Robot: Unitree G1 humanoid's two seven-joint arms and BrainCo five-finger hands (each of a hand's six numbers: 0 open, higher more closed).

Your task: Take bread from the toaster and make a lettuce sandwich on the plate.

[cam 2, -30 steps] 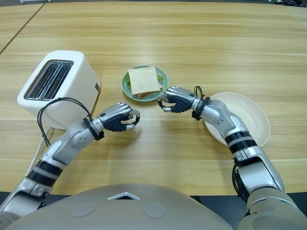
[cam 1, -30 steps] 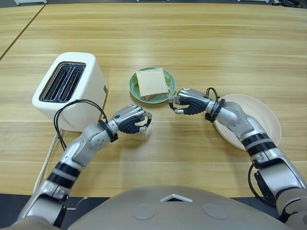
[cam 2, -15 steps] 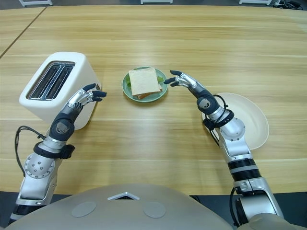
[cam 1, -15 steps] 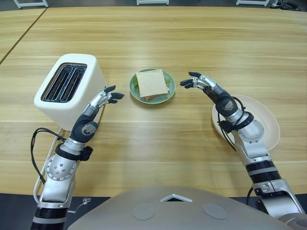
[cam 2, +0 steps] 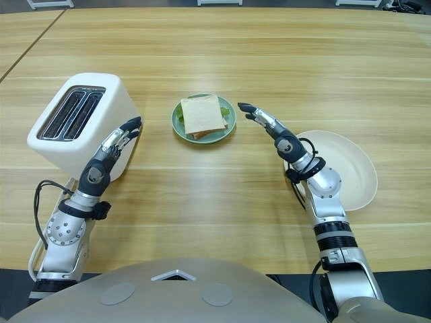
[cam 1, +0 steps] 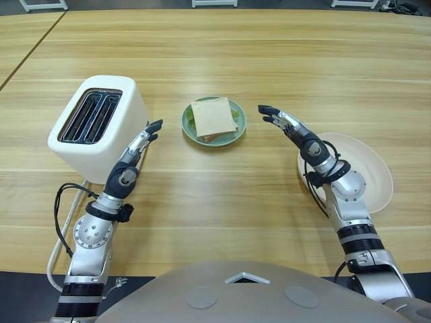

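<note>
A sandwich [cam 1: 213, 116] with a white bread slice on top and green lettuce showing at its edges lies on a small green plate [cam 1: 236, 134] in the middle of the table. The white toaster [cam 1: 94, 128] stands to its left, both slots dark and empty. My left hand [cam 1: 143, 140] is raised beside the toaster's right side, open, fingers stretched out. My right hand [cam 1: 284, 123] is to the right of the plate, open and flat, holding nothing.
A cream bowl [cam 1: 374, 171] sits at the right, behind my right forearm. The toaster's white cord [cam 1: 64, 225] runs down to the front table edge. Bare wooden tabletop stretches beyond the plate and in front of it.
Both hands went from curled near the table's front to raised and stretched open. Over the last half second the fingers straightened further; the arms barely moved.
</note>
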